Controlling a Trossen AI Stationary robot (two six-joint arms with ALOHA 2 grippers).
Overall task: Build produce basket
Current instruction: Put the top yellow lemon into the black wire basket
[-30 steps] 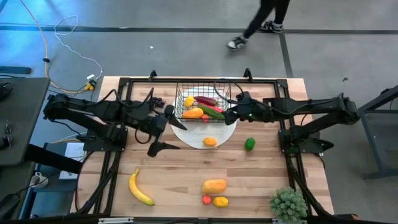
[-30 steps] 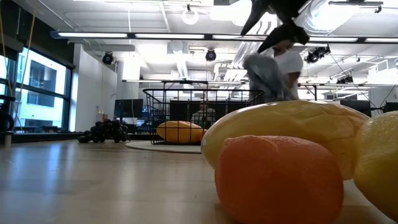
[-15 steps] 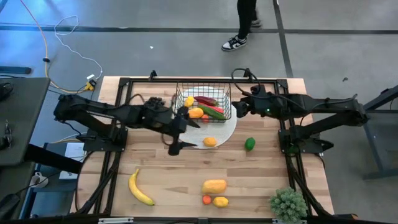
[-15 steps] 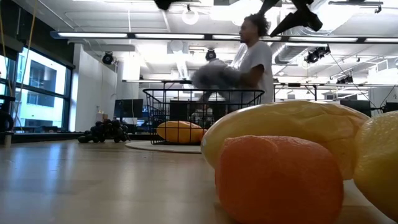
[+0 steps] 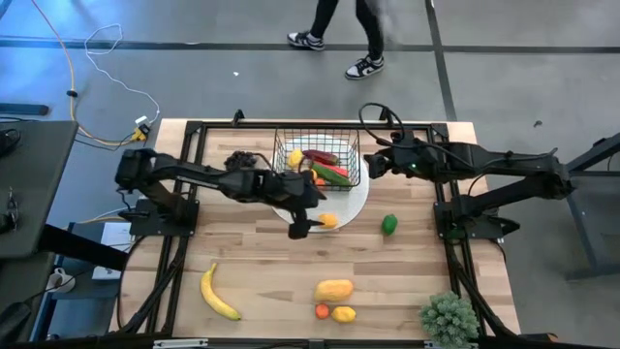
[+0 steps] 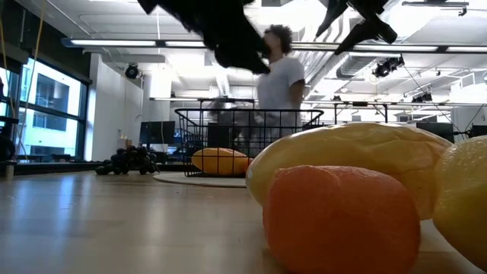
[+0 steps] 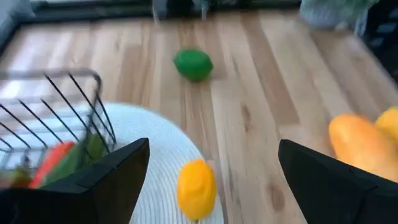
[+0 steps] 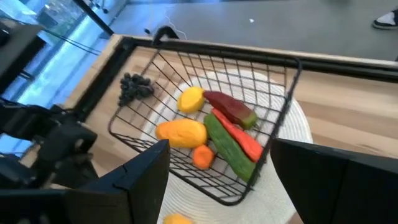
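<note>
One left hand (image 5: pixel 302 215) (fingers spread) moved from basket (image 5: pixel 317 160) toward yellow fruit (image 5: pixel 328 220).

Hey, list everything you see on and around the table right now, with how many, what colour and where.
Basket: one, black wire, on the white disc at the table's far side; holds yellow, orange, red and green produce.
White disc: one, under the basket.
Small orange-yellow fruit: one, on the disc's near edge.
Grapes: one dark bunch, left of the basket.
Green fruit: one, right of the disc.
Banana: one, yellow, near left.
Large orange-yellow fruit: one, near centre.
Small red and yellow pieces: one each, at the near edge.
Potted plant: one, green, near right corner.
Person: one, walking beyond the table.
Left gripper: open, over the small orange-yellow fruit.
Right gripper: open, beside the basket's right edge.
</note>
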